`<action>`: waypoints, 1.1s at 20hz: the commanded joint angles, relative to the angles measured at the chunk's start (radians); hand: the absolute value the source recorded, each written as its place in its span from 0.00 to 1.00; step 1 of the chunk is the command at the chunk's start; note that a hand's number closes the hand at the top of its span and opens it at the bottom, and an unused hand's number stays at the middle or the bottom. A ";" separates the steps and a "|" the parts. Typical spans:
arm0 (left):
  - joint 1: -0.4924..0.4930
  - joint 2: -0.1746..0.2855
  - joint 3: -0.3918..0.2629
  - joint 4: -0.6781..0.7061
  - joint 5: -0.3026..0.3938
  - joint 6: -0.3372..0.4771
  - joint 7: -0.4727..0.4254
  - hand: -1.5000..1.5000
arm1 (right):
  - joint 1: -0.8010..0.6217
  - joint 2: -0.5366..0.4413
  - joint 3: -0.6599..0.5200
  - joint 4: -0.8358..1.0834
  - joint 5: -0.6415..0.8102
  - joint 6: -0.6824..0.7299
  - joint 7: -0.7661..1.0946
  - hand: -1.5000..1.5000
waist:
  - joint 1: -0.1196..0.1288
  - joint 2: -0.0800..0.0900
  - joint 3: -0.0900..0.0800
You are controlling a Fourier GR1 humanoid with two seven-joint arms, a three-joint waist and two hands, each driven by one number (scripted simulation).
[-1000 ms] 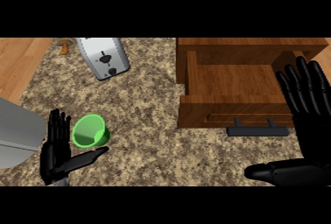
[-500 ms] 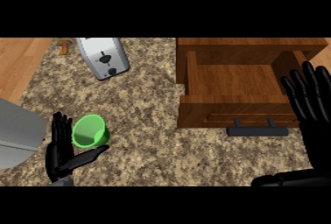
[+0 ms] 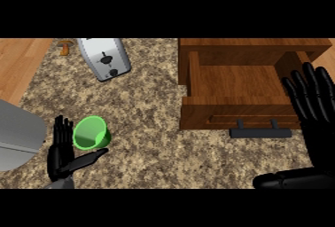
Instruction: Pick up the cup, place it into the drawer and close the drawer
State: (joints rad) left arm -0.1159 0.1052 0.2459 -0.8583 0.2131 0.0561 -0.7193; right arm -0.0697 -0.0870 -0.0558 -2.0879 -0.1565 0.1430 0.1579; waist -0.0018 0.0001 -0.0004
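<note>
A green cup (image 3: 91, 133) stands upright on the speckled counter at the lower left. My left hand (image 3: 64, 153) is beside it, fingers straight up along the cup's left side and thumb stretched out just under it; the hand is open and holds nothing. The wooden drawer (image 3: 239, 91) stands pulled out at the upper right, its inside bare, with a dark handle (image 3: 260, 132) on its front. My right hand (image 3: 315, 99) is open, fingers straight, over the drawer's right edge.
A silver toaster (image 3: 104, 57) lies at the back left, with a small brown mushroom-like object (image 3: 64, 47) next to it. A grey appliance (image 3: 16, 135) fills the left edge, close to my left hand. Wooden floor shows beyond the counter's left side.
My right hand has drifted right and slightly down, toward the drawer's right edge. My left hand shifted a little lower beside the cup. The cup and drawer have stayed put.
</note>
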 commanded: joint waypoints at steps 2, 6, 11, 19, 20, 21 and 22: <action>0.018 -0.003 -0.012 0.010 0.007 -0.023 -0.039 0.00 | -0.089 0.010 0.008 0.038 0.022 -0.045 0.031 0.00 | 0.003 0.000 0.000; -0.049 -0.016 -0.020 0.058 0.017 -0.001 -0.028 0.00 | -0.036 0.009 -0.011 0.024 -0.003 -0.015 -0.011 0.00 | 0.001 0.000 0.000; -0.137 0.033 0.045 0.224 0.068 -0.087 -0.103 0.00 | -0.026 -0.028 -0.051 -0.063 -0.064 0.004 0.069 0.00 | -0.003 0.001 0.000; -0.150 0.018 0.023 0.300 0.085 -0.191 -0.168 0.00 | -0.018 -0.017 -0.038 0.026 -0.037 0.025 -0.011 0.00 | -0.002 0.000 0.000; -0.215 0.020 0.039 0.401 0.084 -0.217 -0.209 0.00 | -0.055 0.004 -0.007 0.020 -0.018 -0.012 0.031 0.00 | -0.006 0.002 -0.001; -0.198 0.027 0.042 0.405 0.095 -0.273 -0.220 0.00 | -0.105 -0.004 -0.008 0.041 0.002 -0.028 0.044 0.00 | -0.004 0.003 -0.001; -0.179 -0.012 0.006 0.337 0.079 -0.234 -0.184 0.00 | -0.095 0.010 0.037 -0.040 0.039 -0.069 0.122 0.00 | -0.001 0.000 0.000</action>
State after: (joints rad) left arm -0.2916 0.1154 0.2733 -0.5284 0.2914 -0.1295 -0.8940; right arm -0.1365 -0.0893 -0.0613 -2.0754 -0.1599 0.1227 0.2011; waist -0.0043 0.0013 -0.0005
